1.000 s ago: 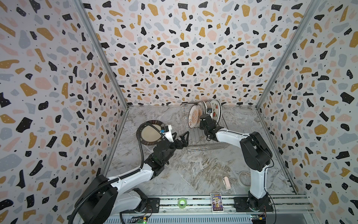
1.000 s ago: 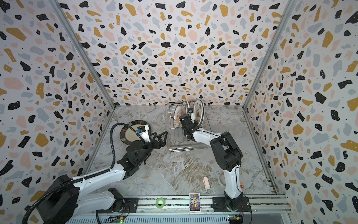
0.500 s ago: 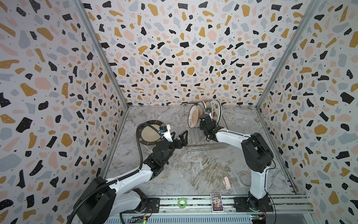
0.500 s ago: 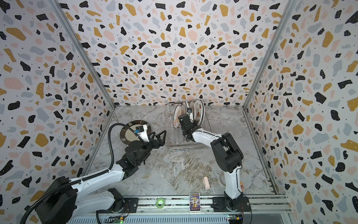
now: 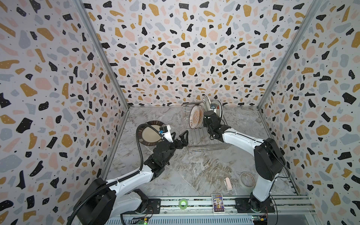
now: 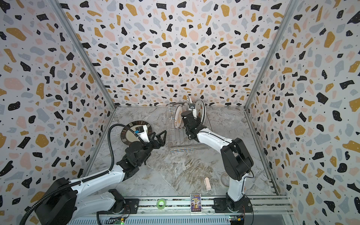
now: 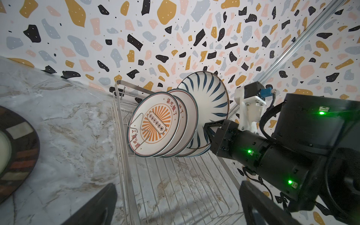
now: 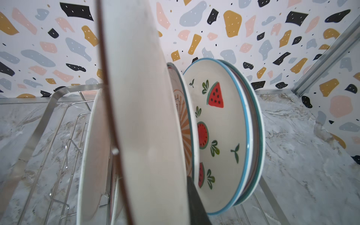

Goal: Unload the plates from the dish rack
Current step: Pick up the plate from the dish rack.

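Observation:
The silver wire dish rack [image 5: 204, 140] [image 6: 187, 140] [image 7: 175, 185] stands at the back middle with several plates upright in its far end. Frontmost is an orange-sunburst plate [image 7: 155, 120] [image 5: 194, 118]. Behind it a dark radial-striped plate [image 7: 210, 97] [image 8: 146, 97] sticks up above the others. My right gripper [image 7: 208, 128] [image 5: 209, 116] is shut on its rim. A watermelon plate [image 8: 220, 136] [image 5: 219, 109] leans behind. A brown-rimmed plate [image 5: 151, 132] [image 6: 134, 134] lies flat on the table to the left. My left gripper [image 5: 180, 134] [image 6: 160, 134] [image 7: 178, 198] hovers open and empty at the rack's near left side.
A translucent tape roll [image 5: 247, 179] and a small pink object [image 5: 227, 183] lie front right by the right arm's base. A card [image 5: 217, 202] and a green ring [image 5: 183, 203] sit on the front rail. Patterned walls close in three sides.
My right gripper has risen slightly with the striped plate, which now stands higher than its neighbours. The left gripper has barely moved, still open.

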Robot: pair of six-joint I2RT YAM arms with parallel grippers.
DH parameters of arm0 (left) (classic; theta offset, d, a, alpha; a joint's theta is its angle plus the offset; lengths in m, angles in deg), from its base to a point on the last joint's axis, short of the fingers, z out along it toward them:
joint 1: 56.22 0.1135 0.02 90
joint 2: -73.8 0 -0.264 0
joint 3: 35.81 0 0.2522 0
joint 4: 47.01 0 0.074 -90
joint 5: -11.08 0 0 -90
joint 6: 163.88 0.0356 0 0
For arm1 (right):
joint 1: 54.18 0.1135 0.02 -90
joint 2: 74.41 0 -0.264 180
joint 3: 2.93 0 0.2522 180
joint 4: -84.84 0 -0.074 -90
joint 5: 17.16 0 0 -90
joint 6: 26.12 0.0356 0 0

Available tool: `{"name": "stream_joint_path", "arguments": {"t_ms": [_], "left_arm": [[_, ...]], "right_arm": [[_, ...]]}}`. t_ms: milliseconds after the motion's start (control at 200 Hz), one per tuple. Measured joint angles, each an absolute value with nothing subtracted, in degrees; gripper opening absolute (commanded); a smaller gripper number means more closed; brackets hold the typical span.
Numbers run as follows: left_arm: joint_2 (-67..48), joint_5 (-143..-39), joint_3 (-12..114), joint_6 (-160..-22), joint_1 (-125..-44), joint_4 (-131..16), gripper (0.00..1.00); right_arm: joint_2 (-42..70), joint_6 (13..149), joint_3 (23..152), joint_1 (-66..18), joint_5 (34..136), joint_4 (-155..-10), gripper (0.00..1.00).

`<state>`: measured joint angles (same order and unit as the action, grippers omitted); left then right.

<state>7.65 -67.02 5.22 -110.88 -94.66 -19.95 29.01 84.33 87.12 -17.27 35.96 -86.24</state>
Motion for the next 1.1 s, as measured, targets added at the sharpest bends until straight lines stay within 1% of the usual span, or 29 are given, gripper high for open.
{"name": "stream_joint_path", "arguments": {"t_ms": [375, 696, 931, 1096], "left_arm": [[7.5, -66.3, 5.2, -111.0, -94.7, -19.9, 1.00], [7.1, -66.2, 5.2, -111.2, -94.7, -19.9, 1.00], [7.0, -66.2, 5.8, -111.8, -94.7, -19.9, 1.00], [7.5, -66.3, 5.9, -111.6, -94.7, -19.9, 1.00]], "right_arm": [[21.7, 81.1, 82.9, -14.9, 33.3, -86.1, 0.11], [14.5, 78.8, 80.1, -14.7, 31.2, -86.9, 0.10], [8.4, 76.9, 77.3, -14.5, 31.6, -87.2, 0.10], [2.9, 76.2, 75.4, -14.5, 35.2, -87.8, 0.10]]}}
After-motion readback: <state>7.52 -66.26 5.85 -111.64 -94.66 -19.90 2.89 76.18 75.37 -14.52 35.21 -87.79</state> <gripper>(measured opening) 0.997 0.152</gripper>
